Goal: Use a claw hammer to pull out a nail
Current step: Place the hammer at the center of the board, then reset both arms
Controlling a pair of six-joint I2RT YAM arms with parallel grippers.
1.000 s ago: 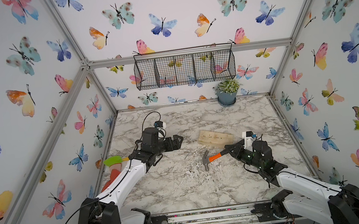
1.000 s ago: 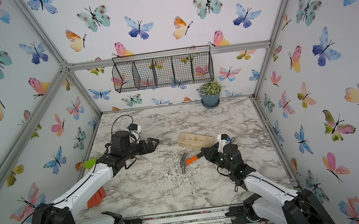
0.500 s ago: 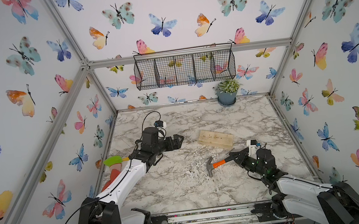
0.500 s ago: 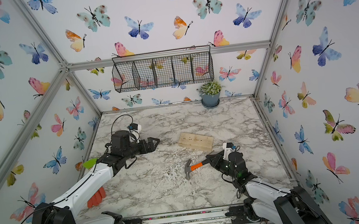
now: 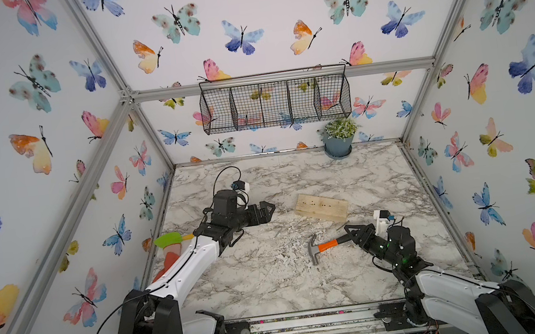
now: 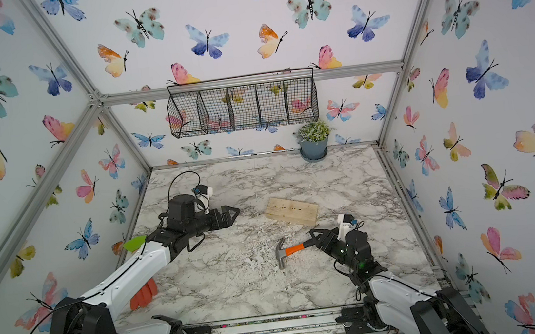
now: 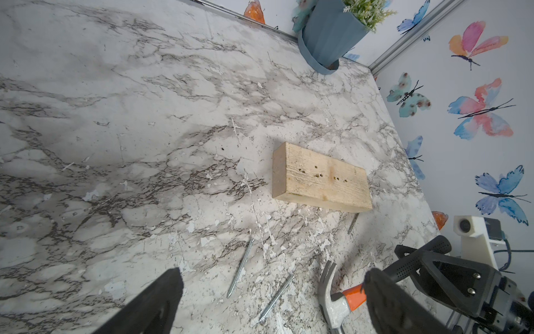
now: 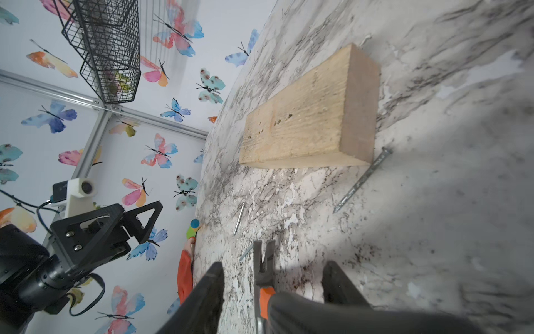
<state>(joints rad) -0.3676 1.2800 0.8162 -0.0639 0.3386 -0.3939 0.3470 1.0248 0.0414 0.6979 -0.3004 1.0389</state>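
While the pot (image 5: 338, 145) holds a plant (image 5: 341, 127), left gripper (image 5: 269, 210) and right gripper (image 5: 351, 233) stand spread, the latter straddling the claw hammer (image 5: 326, 246)

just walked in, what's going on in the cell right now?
The right gripper sits around the handle of the hammer with its jaws apart, not clamping it. The hammer appears to lie on the table near the wood block. The block shows only empty holes, and three loose nails lie on the table near it. The left gripper is open and holds nothing, off to the block's other side.
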